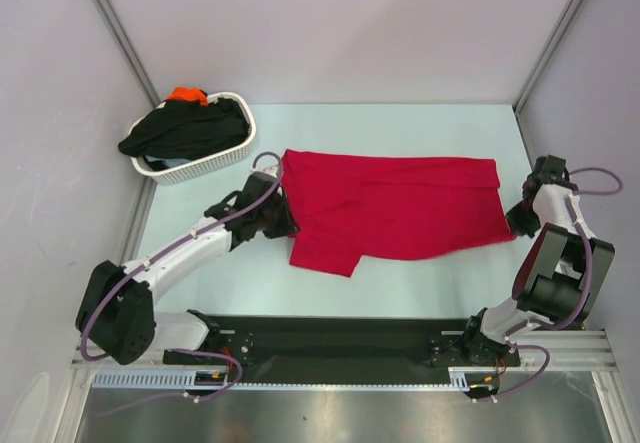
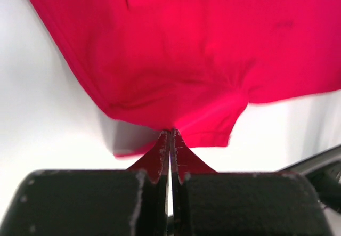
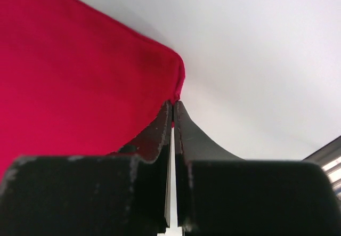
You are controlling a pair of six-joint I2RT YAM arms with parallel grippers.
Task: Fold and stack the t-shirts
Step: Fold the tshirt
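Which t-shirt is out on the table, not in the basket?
The red t-shirt, spread out, gripped by the left tool and right tool; the black t-shirt and orange t-shirt lie in the white basket.

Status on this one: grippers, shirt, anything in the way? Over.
Left gripper shut on red shirt, left edge. Right gripper shut on its right corner. Shirt spread on table. Basket holding black shirt, orange shirt, far left, nothing blocking.

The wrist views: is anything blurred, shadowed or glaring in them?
Left wrist view: the red t-shirt is soft, one hem smeared; a shadow lies under it beside the left gripper. Right wrist view: even light, no glare; the right gripper is sharper than the cloth.
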